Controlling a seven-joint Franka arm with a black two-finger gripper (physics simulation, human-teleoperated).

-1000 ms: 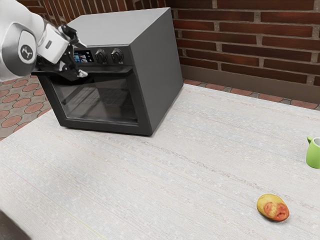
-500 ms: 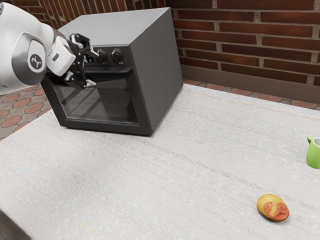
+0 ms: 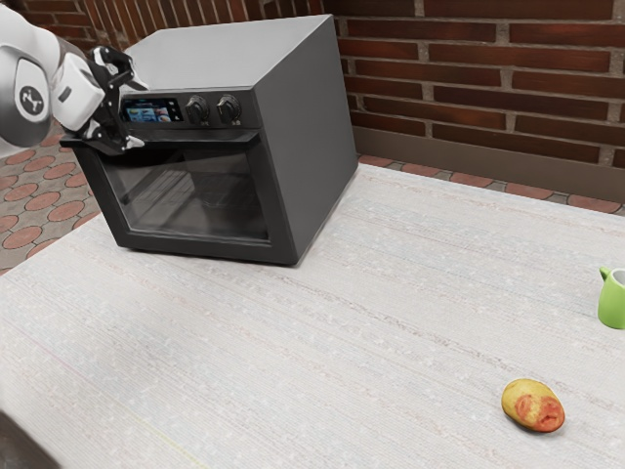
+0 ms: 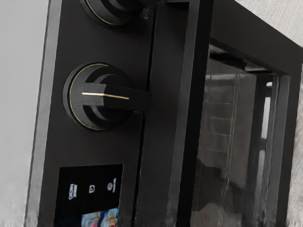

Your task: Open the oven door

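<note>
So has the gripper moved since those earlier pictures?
Yes, the gripper has moved toward the exterior view's left, farther from the knobs on the oven.

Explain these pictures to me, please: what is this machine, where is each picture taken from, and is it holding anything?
The white machine is a robot arm, drawn by a computer simulation. It ends in a black gripper, whose two fingers work like a pinching thumb and forefinger. They stand apart, with nothing held between them, close to the oven door's handle.

The exterior view looks on from the arm's side. The wrist view comes from a camera riding on the arm, looking closely at the oven's knob, display and glass door, which is shut.

On the pale table sit the countertop oven, a yellow-and-red fruit, perhaps a mango, and a green mug, partly cut off.
</note>
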